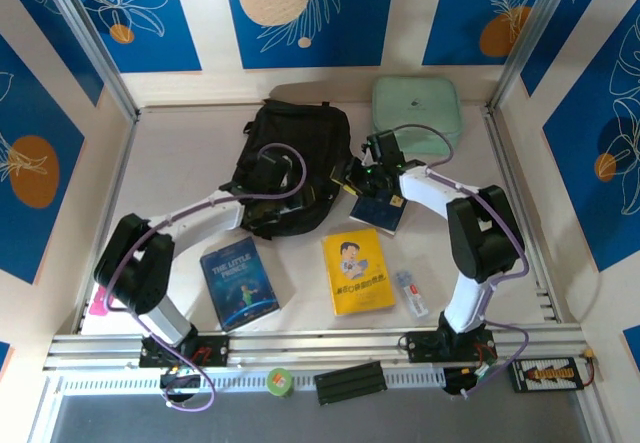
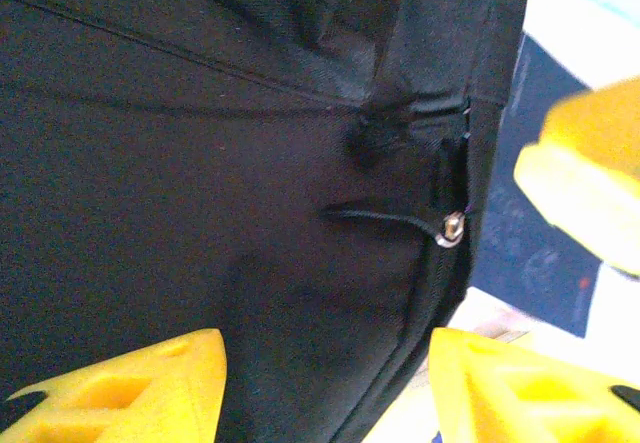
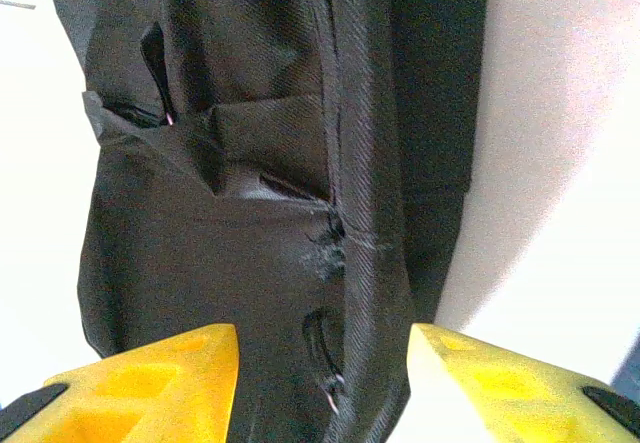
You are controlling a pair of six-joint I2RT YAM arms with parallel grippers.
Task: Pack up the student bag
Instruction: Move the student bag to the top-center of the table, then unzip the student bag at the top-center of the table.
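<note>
Over the student bag [image 1: 290, 163], left gripper [image 2: 325, 363] and right gripper [image 3: 322, 363] stand parted, empty; I risk pinching loose fabric and missing the zipper pull [image 2: 452, 227].

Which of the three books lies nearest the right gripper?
The dark navy book, beside the right gripper at the edge of the student bag; the yellow book and the blue book lie clearly farther from it.

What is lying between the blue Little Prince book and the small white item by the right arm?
A yellow book with a cartoon figure on its cover lies there; the top view shows it.
</note>
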